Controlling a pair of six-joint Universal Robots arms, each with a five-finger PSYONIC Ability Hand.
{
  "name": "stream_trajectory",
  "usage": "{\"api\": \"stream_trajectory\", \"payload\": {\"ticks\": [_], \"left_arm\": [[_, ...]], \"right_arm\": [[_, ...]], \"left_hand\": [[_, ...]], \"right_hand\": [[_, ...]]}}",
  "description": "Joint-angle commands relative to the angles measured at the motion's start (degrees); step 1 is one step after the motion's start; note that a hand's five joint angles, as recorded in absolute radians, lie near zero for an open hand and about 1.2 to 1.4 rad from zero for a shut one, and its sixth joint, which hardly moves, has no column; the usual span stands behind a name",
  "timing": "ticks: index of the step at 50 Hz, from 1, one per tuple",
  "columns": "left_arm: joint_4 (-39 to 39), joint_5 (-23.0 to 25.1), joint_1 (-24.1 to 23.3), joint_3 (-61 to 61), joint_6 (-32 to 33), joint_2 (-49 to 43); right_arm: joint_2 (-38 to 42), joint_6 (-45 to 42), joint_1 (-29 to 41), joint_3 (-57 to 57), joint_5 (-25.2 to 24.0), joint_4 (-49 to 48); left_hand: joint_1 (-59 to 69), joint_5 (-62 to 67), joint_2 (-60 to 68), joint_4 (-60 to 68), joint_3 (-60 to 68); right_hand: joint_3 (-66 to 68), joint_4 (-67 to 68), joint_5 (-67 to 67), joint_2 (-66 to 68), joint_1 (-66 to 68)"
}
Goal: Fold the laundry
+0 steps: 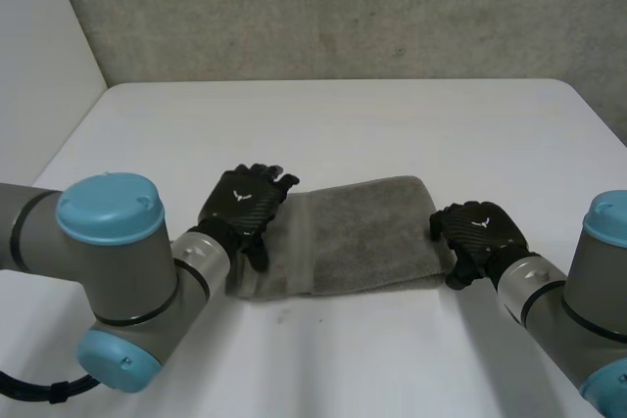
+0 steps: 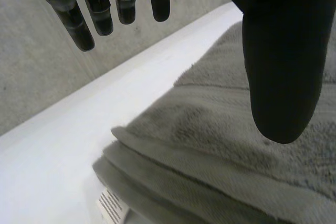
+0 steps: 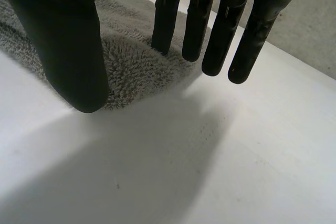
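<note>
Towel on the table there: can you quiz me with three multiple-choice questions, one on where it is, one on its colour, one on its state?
1. Where does the towel lie?
A) draped over an arm
B) on the table, between the left hand and the right hand
C) on the floor

2. Its colour?
A) red
B) white
C) grey

3. Its state?
A) folded in layers
B) crumpled into a ball
C) spread out unfolded

Answers: 1 B, the head view shows a hand at each end; 2 C, grey pile in every view; 3 A, stacked layers show in the left wrist view.
</note>
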Motion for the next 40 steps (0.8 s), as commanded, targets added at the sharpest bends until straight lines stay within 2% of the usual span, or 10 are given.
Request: {"api": "stream_trajectory", "payload": {"ticks": [1,6,7,8,18,23,28,31,36,40], "left_arm": [[-0.05,-0.09,0.07,-0.49,-0.09,2.96],[-0.23,0.0,0.6,-0.84,-0.35,4.8],[-0.23,-0.08,0.68,-1.01,-0.44,5.58],[-0.31,0.0,0.95,-1.19,-0.44,6.46],[-1.81,0.0,2.62,-2.42,-0.61,10.77],[-2.86,0.0,5.34,-2.95,-0.61,14.12],[-4.01,0.09,8.95,-4.27,-0.79,17.46],[-4.18,0.09,10.79,-5.76,-1.05,19.13],[-4.18,0.35,12.9,-8.13,-2.28,20.53],[-4.18,0.62,13.17,-9.45,-3.25,20.53]], "right_arm": [[-0.08,4.49,-0.47,-0.28,0.1,0.31],[2.03,8.62,-0.56,-1.24,-0.78,-0.74],[3.59,9.75,-0.56,-1.85,-0.78,-1.18],[4.3,10.37,-0.64,-2.38,-0.87,-1.53],[0.97,10.03,-0.03,-5.64,-0.08,-1.53],[-1.05,10.82,4.63,-11.26,-0.69,-1.01],[4.03,9.94,19.45,-22.48,-2.7,-0.04],[6.16,9.94,22.47,-25.15,-3.68,0.4],[16.59,9.85,30.37,-32.08,-8.77,2.59],[19.59,9.59,31.43,-34.54,-8.0,5.57]], "left_hand": [[0.09,-1.49,0.95,0.76,0.84],[-0.08,-1.66,0.78,0.59,0.67],[-0.08,-1.66,0.78,0.59,0.67],[-0.08,-1.66,0.78,0.59,0.67],[-0.25,-1.83,0.62,0.42,0.5],[-0.25,-1.83,0.62,0.42,0.5],[-0.25,-1.83,0.62,0.42,0.5],[-0.08,-1.66,0.78,0.59,0.67],[-0.08,-1.66,0.78,0.59,0.67],[-0.08,-1.66,0.78,0.59,0.67]], "right_hand": [[4.3,4.16,3.91,3.64,7.38],[15.23,15.09,14.84,14.57,18.31],[26.89,26.75,26.5,26.23,29.97],[44.66,44.51,44.27,44.0,47.74],[46.46,46.32,46.07,45.8,49.54],[46.46,46.32,46.07,45.8,49.54],[46.46,46.32,46.07,45.8,49.54],[46.46,46.32,46.07,45.8,49.54],[46.46,46.32,46.07,45.8,49.54],[46.46,46.32,46.07,45.8,49.54]]}}
